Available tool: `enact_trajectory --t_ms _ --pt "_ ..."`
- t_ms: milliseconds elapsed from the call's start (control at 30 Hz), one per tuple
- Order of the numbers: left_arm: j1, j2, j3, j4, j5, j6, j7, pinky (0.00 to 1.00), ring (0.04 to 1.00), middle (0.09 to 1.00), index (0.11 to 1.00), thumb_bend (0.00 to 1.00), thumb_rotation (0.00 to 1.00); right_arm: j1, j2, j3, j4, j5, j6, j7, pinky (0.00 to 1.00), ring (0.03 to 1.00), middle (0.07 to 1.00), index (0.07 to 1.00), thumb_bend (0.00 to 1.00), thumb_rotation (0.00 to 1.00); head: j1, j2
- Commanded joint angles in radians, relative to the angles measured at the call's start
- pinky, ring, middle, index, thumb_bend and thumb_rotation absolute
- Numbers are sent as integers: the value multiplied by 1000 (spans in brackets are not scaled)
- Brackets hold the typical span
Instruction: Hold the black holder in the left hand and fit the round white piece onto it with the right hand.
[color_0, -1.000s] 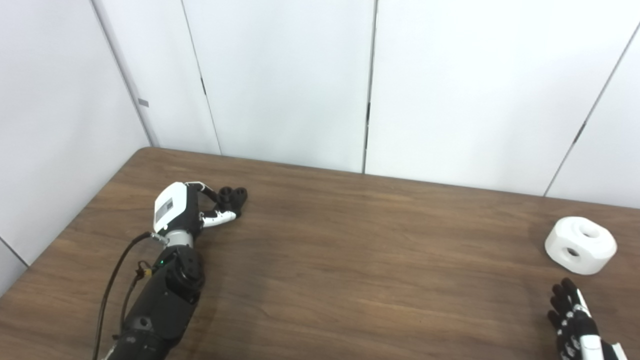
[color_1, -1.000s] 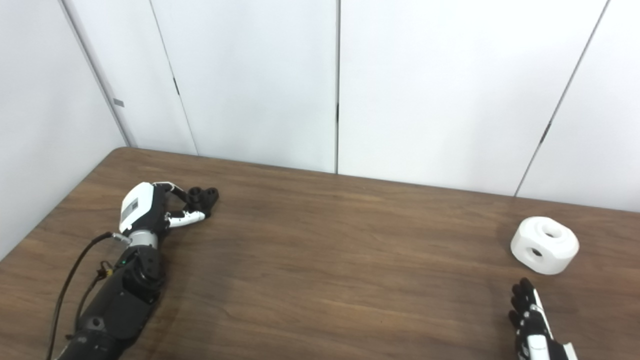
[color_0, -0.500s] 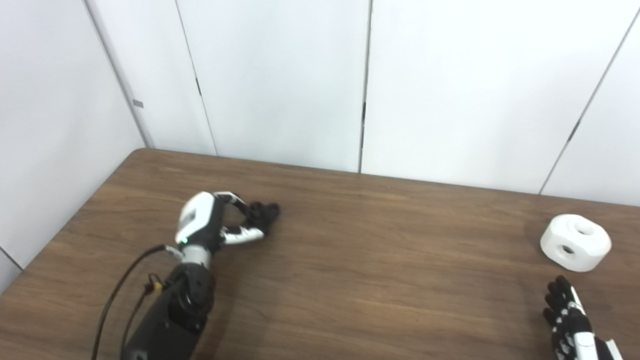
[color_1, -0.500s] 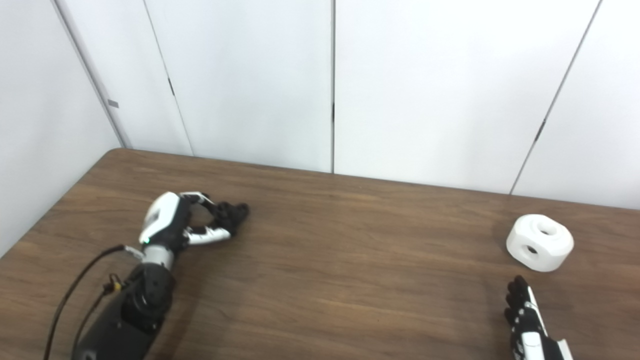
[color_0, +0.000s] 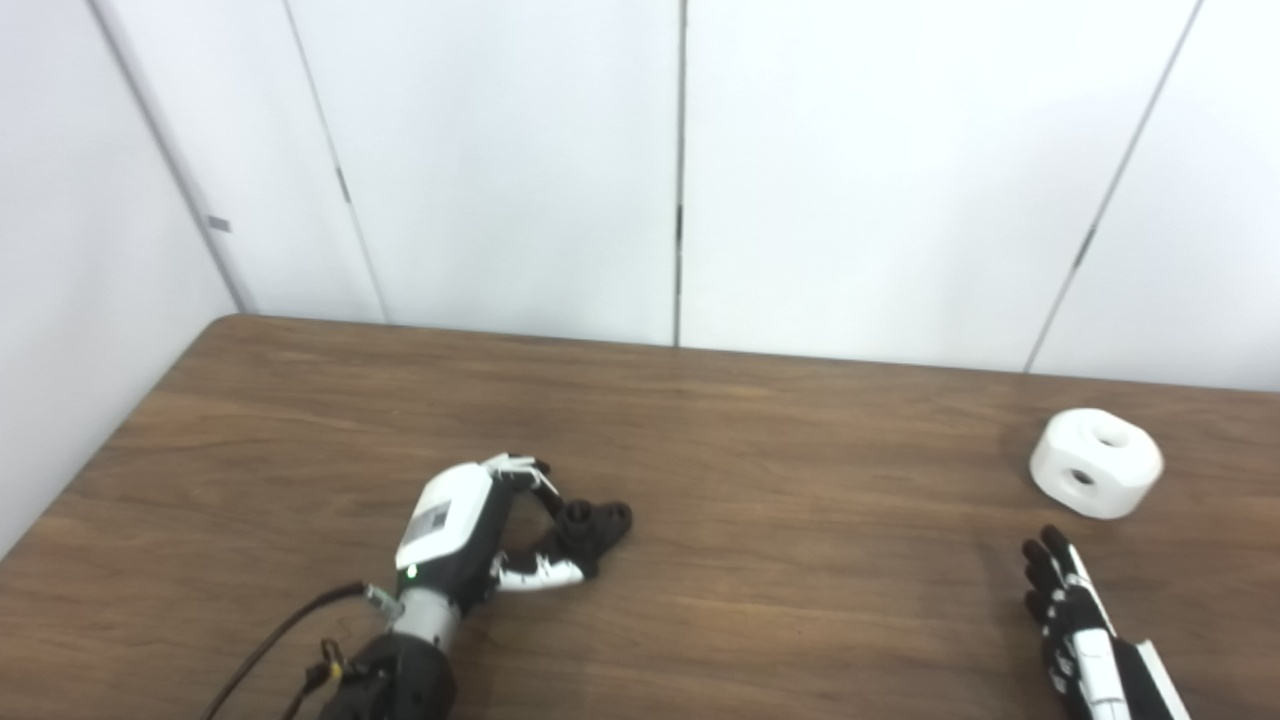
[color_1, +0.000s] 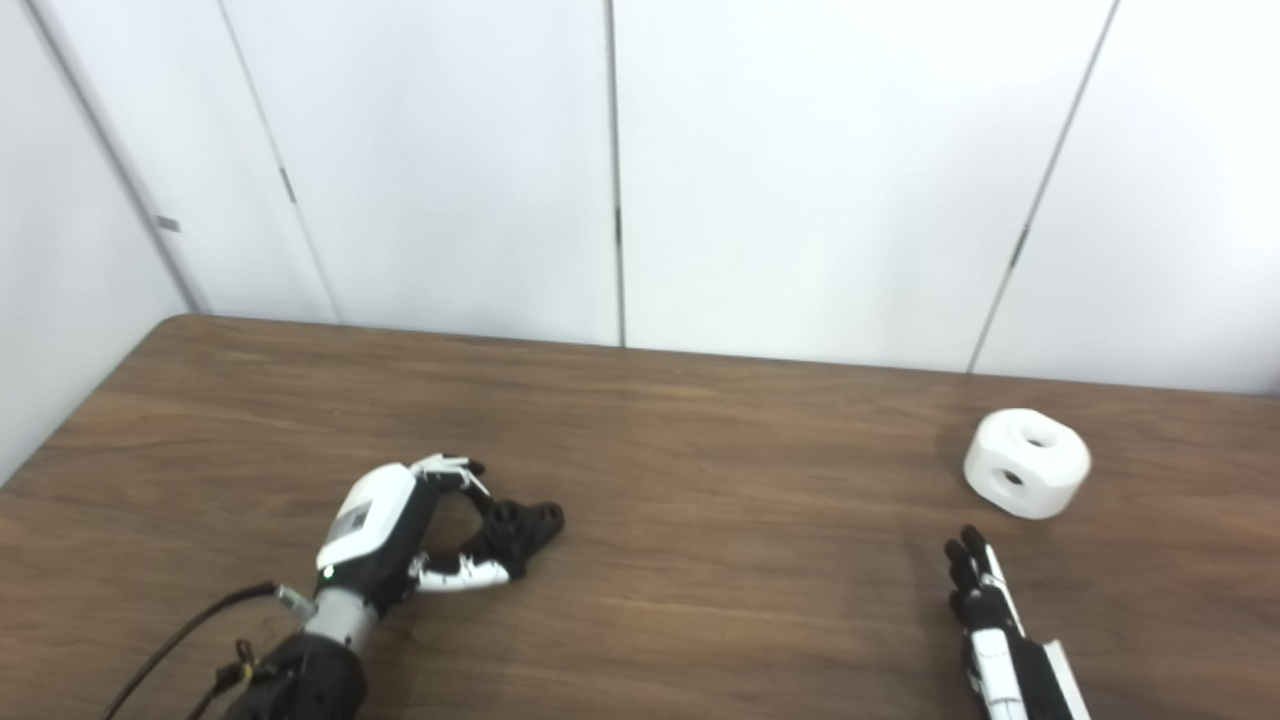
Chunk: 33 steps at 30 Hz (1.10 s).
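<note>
My left hand (color_0: 470, 535) is shut on the black holder (color_0: 592, 525), which sticks out to the right from between fingers and thumb, low over the brown table (color_0: 780, 560) left of centre. The round white piece (color_0: 1097, 463), a squat block with a hole on top and another in its side, rests on the table at the far right. My right hand (color_0: 1075, 625) lies near the bottom right corner, fingers stretched out flat and apart, holding nothing. It is a short way in front of the white piece and not touching it.
White wall panels (color_0: 680, 170) stand directly behind the table's far edge. The table's left edge (color_0: 90, 470) runs diagonally past my left arm. A black cable (color_0: 280, 640) trails from the left wrist.
My left hand has carried the black holder rightward and nearer to me, toward the table's middle. The camera has also panned. The right hand and white piece stay about where they were.
</note>
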Motion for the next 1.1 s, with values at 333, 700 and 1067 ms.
enact_trajectory --t_ms 333,700,1067 --pt "101 -34 -109 -119 85 -81 -104 907 905 825 489 517 47 -12 25 22 -76 -1 34 -15 1000 998 980 1000 576 1000 -48 41" --pt "143 -61 -144 -120 113 -136 -118 909 898 820 488 518 47 -10 32 34 -118 -17 83 -32 1000 989 969 1000 596 1000 -99 71" --pt "141 -66 -117 -38 115 -216 -88 894 883 817 487 518 46 -93 -6 -15 -122 -75 75 -67 1000 980 963 990 527 894 -174 57"
